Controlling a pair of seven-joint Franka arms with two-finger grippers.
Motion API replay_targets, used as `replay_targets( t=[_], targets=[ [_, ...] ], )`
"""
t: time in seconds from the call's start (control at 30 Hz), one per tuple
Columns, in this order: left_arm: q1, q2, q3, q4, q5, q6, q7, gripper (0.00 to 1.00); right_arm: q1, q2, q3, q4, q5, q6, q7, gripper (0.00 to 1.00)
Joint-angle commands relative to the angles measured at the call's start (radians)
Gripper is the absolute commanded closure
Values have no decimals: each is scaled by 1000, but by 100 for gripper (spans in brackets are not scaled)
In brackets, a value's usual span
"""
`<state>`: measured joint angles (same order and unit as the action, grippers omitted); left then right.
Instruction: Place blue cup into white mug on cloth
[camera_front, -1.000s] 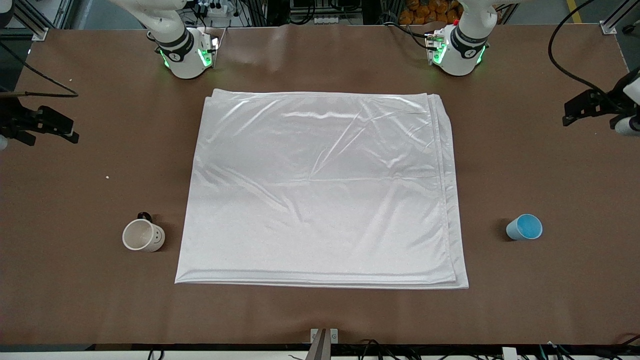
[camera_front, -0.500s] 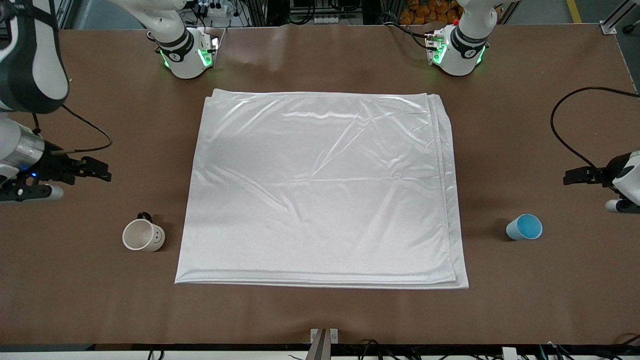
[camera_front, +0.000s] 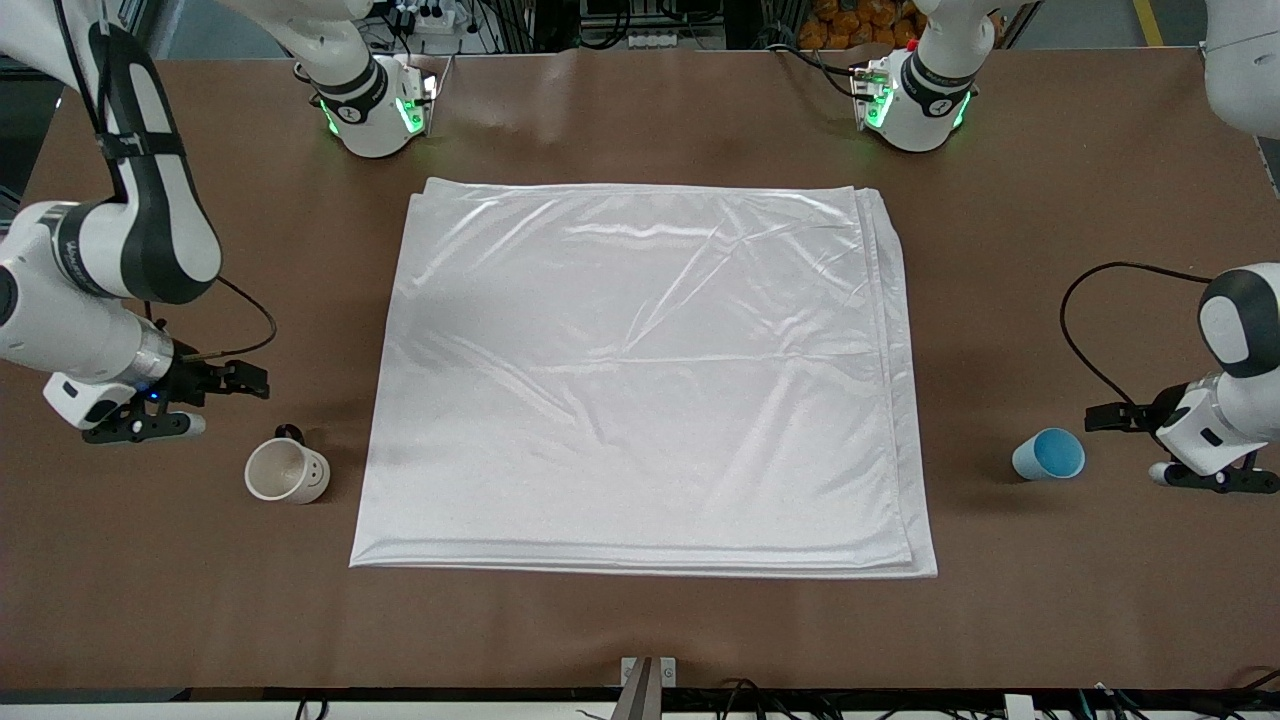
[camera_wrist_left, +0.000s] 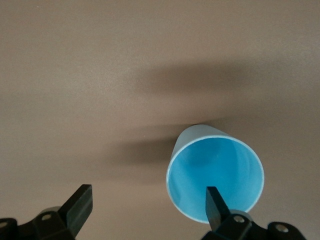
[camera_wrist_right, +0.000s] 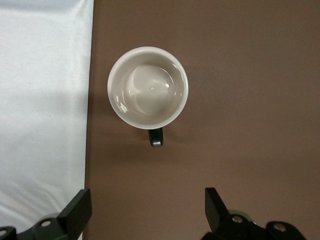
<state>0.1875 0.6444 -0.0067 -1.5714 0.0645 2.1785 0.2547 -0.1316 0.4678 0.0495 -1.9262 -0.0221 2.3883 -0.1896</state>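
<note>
brown table (camera_front: 640, 630), cloth (camera_front: 640, 380) central and bare; mug (camera_front: 287, 471) and cup (camera_front: 1048, 454) flank it on the table, right gripper (camera_front: 245, 380) and left gripper (camera_front: 1105, 415) spread wide beside each, presumably pre-grasp.

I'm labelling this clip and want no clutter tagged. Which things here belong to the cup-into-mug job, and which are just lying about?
Part of the job:
- blue cup, on the bare table by the left tool
- white mug, on the bare table by the right tool
- cloth, between them

Just lying about:
- nothing on the table
</note>
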Motion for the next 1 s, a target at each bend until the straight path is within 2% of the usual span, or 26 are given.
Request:
replay_targets(
  t=[0.0,0.23,0.27,0.37,0.43,0.47,0.5,0.6,0.83,0.87,0.97],
  targets=[
    [7,34,-9,22,11,32,17,0,10,26,-7,9,-16,26,-8,8],
    [7,60,-10,18,9,73,17,0,14,45,-5,15,-21,48,-8,27],
    [7,61,-10,18,9,73,17,10,14,46,-7,16,-24,48,-8,31],
    [10,60,-10,19,3,73,0,61,15,48,-7,22,-25,48,-8,43],
    [7,61,-10,18,-32,73,-14,81,15,49,-5,26,-27,48,-8,51],
    [10,61,-10,18,-58,73,-28,95,17,51,-5,26,-27,48,-8,56],
    [10,61,-9,18,-89,73,-43,100,17,52,-5,29,-27,48,-8,61],
    [7,61,-9,18,-149,73,-61,100,18,54,-5,32,-27,48,-8,74],
    [7,61,-9,18,-155,73,-61,100,18,54,-5,33,-27,48,-8,97],
    [7,61,-9,18,-155,73,-61,100,18,54,-5,35,-25,48,-8,100],
    [7,57,-7,18,-153,73,-55,100,21,46,-5,42,-25,39,-8,100]
  ],
)
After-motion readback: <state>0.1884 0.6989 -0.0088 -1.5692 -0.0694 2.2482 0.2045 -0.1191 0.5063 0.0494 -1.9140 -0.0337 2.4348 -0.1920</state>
